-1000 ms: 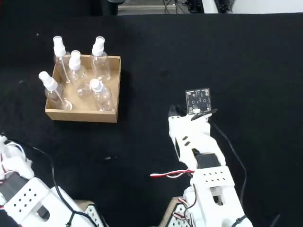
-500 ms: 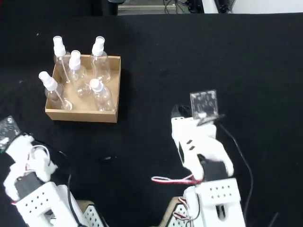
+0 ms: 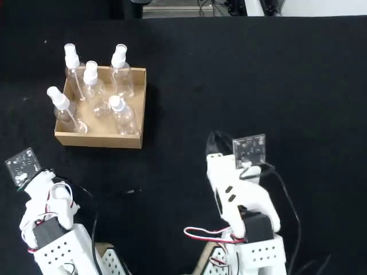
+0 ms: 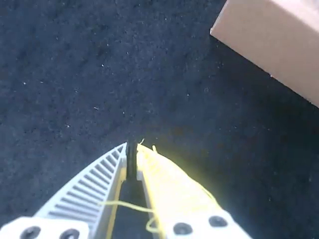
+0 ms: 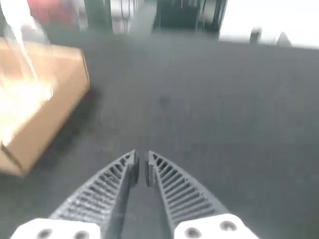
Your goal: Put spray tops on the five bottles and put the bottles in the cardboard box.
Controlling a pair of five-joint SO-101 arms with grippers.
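The cardboard box [image 3: 135,139] sits at the table's far left, with several clear bottles standing in it. Each bottle carries a white spray top [image 3: 118,55]. My left gripper [image 4: 132,148] is shut with nothing in it, low over the black cloth just in front of the box's near corner [image 4: 269,40]. The left arm [image 3: 45,201] stands at the near left. My right gripper [image 5: 141,160] is shut and empty, pointing across the table with the box [image 5: 40,109] off to its side. In the high view the right gripper [image 3: 215,139] hangs right of the box.
Black cloth [image 3: 258,74] covers the whole table, and its right half is open. Red and white wires [image 3: 200,231] trail from the right arm's base. Room clutter lies past the table's far edge [image 5: 164,15].
The left arm has swung in from the left edge toward the box's near side. The right arm has barely moved, its gripper still shut.
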